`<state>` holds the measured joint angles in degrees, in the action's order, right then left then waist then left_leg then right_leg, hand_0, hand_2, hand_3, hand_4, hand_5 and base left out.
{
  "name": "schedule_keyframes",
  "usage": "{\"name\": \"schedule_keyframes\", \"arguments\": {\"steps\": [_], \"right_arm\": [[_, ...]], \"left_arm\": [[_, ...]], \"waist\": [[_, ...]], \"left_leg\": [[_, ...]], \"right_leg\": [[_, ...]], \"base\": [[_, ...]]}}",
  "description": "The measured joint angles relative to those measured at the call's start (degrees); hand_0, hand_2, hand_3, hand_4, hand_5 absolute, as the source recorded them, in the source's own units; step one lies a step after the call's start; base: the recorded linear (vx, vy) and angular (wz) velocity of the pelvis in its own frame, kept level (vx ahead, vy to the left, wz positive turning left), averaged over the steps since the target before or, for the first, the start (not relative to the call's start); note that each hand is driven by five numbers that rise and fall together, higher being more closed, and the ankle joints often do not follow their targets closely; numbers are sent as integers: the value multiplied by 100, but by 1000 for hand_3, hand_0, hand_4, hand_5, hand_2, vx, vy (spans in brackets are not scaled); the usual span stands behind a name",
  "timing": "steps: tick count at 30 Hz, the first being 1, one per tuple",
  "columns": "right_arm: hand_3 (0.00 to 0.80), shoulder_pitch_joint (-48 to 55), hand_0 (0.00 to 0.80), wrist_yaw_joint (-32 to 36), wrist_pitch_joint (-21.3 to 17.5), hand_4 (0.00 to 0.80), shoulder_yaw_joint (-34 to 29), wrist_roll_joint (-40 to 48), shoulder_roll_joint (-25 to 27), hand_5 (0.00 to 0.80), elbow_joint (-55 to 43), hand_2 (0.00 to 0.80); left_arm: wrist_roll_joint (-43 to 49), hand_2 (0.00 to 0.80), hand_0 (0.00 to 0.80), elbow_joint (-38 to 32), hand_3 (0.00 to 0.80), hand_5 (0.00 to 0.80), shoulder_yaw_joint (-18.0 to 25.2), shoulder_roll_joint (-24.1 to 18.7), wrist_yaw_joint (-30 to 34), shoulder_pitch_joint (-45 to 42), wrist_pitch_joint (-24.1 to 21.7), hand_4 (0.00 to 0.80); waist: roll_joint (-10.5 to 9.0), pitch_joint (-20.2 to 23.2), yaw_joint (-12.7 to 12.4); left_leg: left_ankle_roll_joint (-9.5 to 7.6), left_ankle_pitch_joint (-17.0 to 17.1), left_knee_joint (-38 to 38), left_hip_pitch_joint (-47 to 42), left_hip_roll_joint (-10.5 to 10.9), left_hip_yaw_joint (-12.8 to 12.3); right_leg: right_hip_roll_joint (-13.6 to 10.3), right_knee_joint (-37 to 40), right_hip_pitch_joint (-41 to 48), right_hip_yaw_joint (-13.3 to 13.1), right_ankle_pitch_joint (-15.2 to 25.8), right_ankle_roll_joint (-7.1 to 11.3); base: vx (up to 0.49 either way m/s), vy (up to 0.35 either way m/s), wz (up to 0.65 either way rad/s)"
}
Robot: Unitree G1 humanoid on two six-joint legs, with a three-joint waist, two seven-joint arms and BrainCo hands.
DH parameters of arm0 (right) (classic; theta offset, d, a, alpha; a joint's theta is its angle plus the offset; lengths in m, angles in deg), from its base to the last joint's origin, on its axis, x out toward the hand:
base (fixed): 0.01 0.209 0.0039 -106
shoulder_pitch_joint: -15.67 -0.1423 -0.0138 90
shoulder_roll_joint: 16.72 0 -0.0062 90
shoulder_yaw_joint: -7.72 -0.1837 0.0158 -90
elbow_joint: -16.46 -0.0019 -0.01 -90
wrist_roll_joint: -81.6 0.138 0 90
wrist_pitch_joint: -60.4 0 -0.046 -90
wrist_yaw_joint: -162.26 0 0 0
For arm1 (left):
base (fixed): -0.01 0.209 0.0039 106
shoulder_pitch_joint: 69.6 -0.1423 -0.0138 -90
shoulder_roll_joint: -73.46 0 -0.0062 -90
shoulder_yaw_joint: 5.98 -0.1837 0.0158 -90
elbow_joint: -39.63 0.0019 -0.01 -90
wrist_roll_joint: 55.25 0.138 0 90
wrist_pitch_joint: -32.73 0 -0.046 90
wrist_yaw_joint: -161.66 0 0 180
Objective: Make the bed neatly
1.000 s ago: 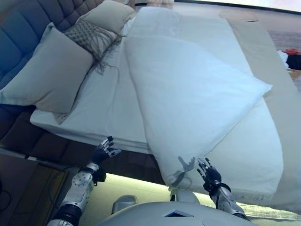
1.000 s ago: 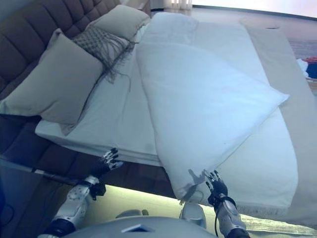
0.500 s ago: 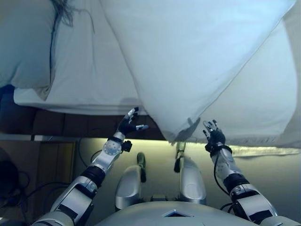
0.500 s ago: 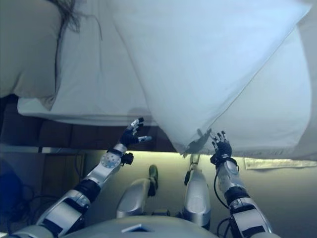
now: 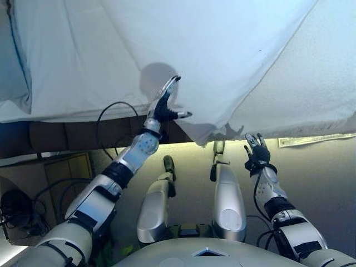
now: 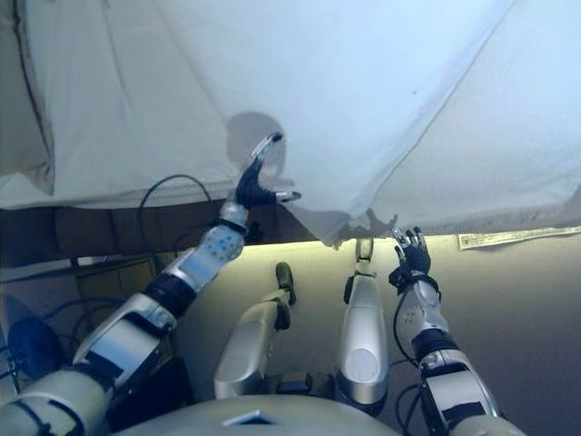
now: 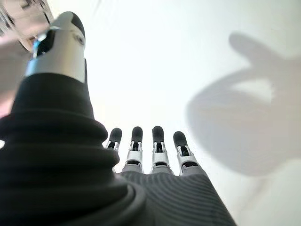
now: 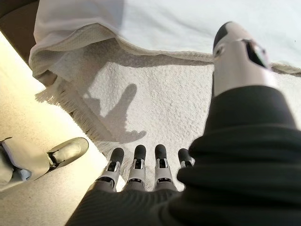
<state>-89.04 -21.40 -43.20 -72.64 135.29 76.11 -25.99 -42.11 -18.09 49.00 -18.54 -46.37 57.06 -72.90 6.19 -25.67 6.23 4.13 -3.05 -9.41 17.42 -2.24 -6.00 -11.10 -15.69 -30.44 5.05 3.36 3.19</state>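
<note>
- The right hand (image 5: 256, 154) hangs just off the near edge of the bed, fingers straight and spread, holding nothing.
- The left hand (image 5: 163, 109) reaches over that edge with fingers extended, at the white duvet (image 5: 211, 50).
- The duvet lies across the bed; its corner (image 5: 203, 133) hangs over the near edge, above a textured cream blanket (image 8: 155, 99).
</note>
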Motion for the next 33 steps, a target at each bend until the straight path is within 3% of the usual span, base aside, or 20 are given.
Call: {"name": "schedule_keyframes", "arguments": {"steps": [7, 14, 19, 22, 25, 33], "right_arm": [[0, -36, 0, 15, 2, 0, -1, 4, 2, 0, -16, 0], [0, -179, 0, 56, 30, 0, 155, 150, -2, 0, -333, 0], [0, -87, 0, 192, 29, 0, 125, 301, 50, 0, -386, 0], [0, 19, 0, 313, 30, 0, 41, 406, 71, 0, -471, 0], [0, 222, 0, 478, 31, 0, -36, 511, 135, 0, -547, 0], [0, 585, 0, 727, 31, 0, -101, 781, 256, 0, -823, 0]], "left_arm": [[655, 0, 0, -199, 0, 0, 25, 7, -779, 328, 413, 0], [1592, 0, 0, 8, 0, 0, -14, -36, -1420, 640, 917, 0], [2220, 0, 0, 174, 0, 0, -174, -151, -1710, 967, 1141, 0], [2403, 0, 0, 355, 0, 0, -207, -231, -1861, 1183, 1150, 0], [2440, 0, 0, 385, 0, 0, -208, -296, -1975, 1357, 1159, 0], [2928, 0, 0, 556, 0, 0, -288, -364, -2166, 1746, 1462, 0]], "waist": [[-92, -159, 102], [-364, -323, 246], [-405, -345, 437], [-434, -355, 683], [-457, -369, 705], [-473, -377, 974]], "left_leg": [[5, -5, -40, 107, 61, 1], [86, -277, -822, 724, -4, 13], [68, -621, -1616, 1350, -74, 21], [51, -750, -2026, 1776, -101, 12], [52, -829, -2313, 2144, -151, 2], [28, -816, -2317, 2533, -143, -121]], "right_leg": [[4, -147, -263, -198, -2, 3], [97, -579, -816, -433, -59, -23], [200, -965, -1352, -639, -97, -57], [223, -1187, -1721, -711, -114, -58], [275, -1329, -2051, -770, -115, -72], [316, -1363, -2527, -929, -56, -20]], "base": [[-2, -18, -11], [-3, -42, -10], [17, 32, -15], [6, -4, -5], [2, -24, -7], [10, 30, -3]]}}
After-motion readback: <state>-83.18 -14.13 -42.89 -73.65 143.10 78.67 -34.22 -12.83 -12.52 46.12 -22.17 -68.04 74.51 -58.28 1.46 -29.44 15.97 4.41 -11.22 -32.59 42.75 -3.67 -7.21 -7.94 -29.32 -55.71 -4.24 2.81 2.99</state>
